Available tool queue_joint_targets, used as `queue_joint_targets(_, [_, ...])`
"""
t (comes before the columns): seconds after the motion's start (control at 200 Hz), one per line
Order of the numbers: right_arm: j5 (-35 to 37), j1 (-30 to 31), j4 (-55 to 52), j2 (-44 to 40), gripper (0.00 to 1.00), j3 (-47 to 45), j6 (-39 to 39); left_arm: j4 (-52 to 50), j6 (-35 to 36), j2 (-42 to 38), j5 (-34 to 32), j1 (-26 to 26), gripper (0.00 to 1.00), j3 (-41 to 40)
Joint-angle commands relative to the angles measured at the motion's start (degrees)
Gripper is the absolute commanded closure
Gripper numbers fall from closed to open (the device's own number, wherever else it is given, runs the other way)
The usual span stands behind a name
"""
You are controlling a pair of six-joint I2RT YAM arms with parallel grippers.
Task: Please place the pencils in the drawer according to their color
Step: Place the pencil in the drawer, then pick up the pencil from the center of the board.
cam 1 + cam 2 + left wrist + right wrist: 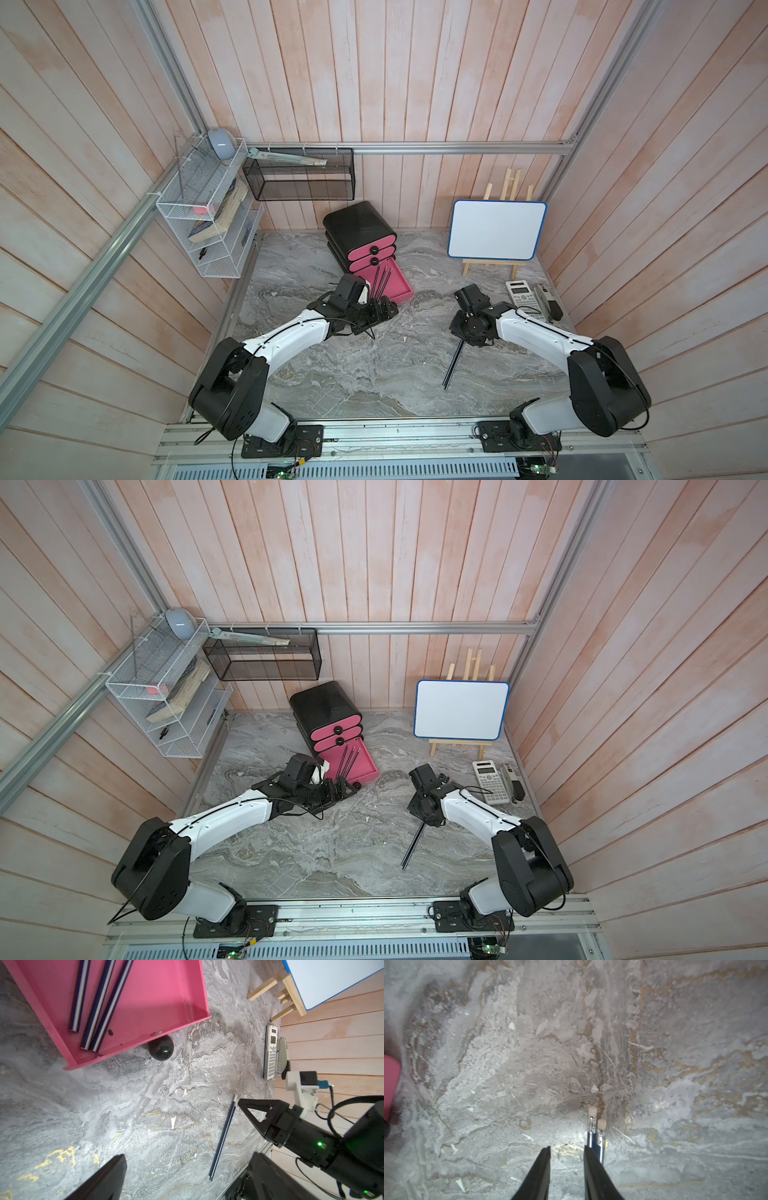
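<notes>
**Right jaws narrow and empty, two pencils just outside them**

You are working on a grey marbled tabletop (332, 374) boxed in by pale plank walls. Your right gripper (567, 1148) points down at that surface with its jaws parted only a little and nothing between them. The two dark pencils (600, 1142) lie side by side just outside one finger, eraser ends pointing away from the wrist. Whether they touch that finger you cannot tell.

Your left gripper (188, 1157) hangs with its jaws spread wide and empty, near the front of the bottom drawer (145, 1001). That drawer stands pulled out of the black cabinet (353, 224) with its round black knob (161, 1048) toward you. Three dark pencils (97, 1001) lie inside it, along one side. The two pink drawers above are shut.

Further out on the right arm's side, a calculator (524, 297) lies flat and a small whiteboard (496, 230) stands on its easel.
</notes>
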Motion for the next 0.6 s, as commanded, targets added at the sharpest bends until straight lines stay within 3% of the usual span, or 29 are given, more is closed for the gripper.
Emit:
queue_joint_targets(0.0, [0.7, -0.1, -0.2, 0.0, 0.68, -0.5, 1.1, 1.0, 1.6, 0.5, 0.1, -0.3, 0.01, 0.2])
queue_joint_targets(0.595, [1.8, -1.9, 0.5, 2.3, 0.68, -0.6, -0.8, 3.6, 0.4, 1.5, 1.2, -0.3, 0.0, -1.0])
